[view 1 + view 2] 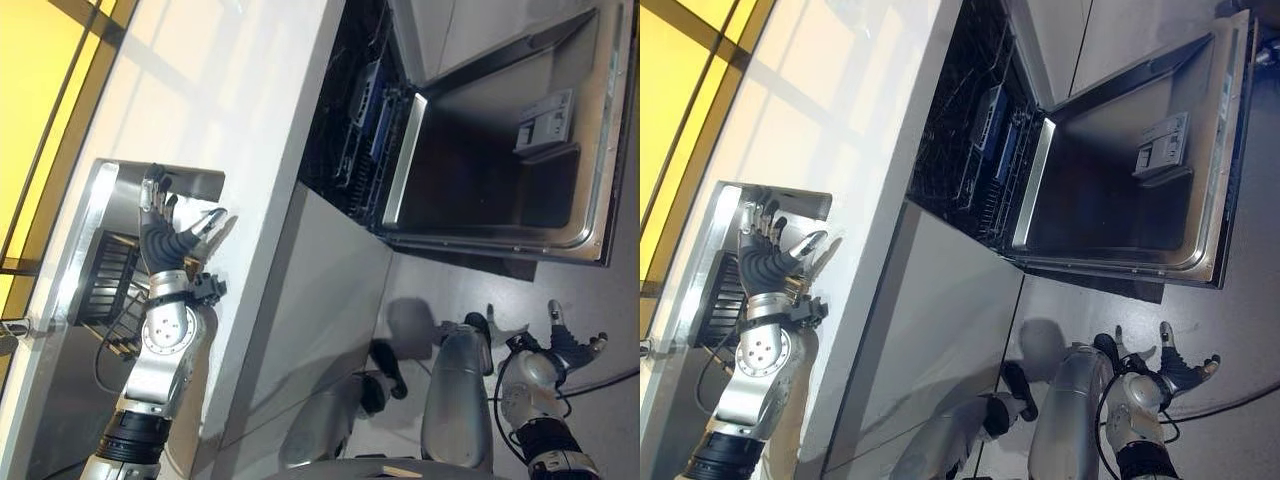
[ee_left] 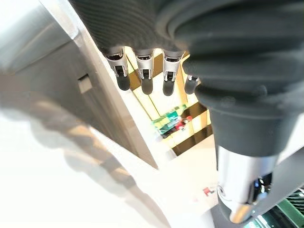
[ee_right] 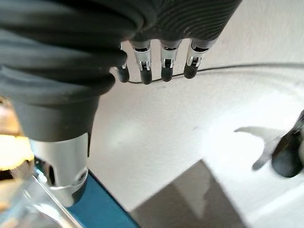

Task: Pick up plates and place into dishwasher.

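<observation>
At the far left, a recessed stainless-steel sink (image 1: pixel 100 200) is let into the pale white countertop (image 1: pixel 230 110), with a dark slatted wire dish rack (image 1: pixel 105 280) sitting inside it. The left hand (image 1: pixel 165 235) hovers over that sink with its fingers spread straight and its thumb apart, holding nothing; the left wrist view shows the same straight row of fingertips above the steel wall. I can make out no plates in the rack or on the counter, so where they lie cannot be told; the rack is the likeliest place, as a guess. Further right, the open dishwasher (image 1: pixel 350 120) shows its dark interior with blue-tinted racks, and its stainless-steel door (image 1: pixel 500 170) hangs folded down, a grey detergent compartment (image 1: pixel 545 122) on its inner face. At the far right and low, the right hand (image 1: pixel 560 345) hangs above the grey floor (image 1: pixel 620 300), fingers loosely extended and empty. Plates will likely be stiff, moderately heavy, smooth and breakable, possibly wet from the sink; pinching the rim between thumb and fingers seems the safest hold.
</observation>
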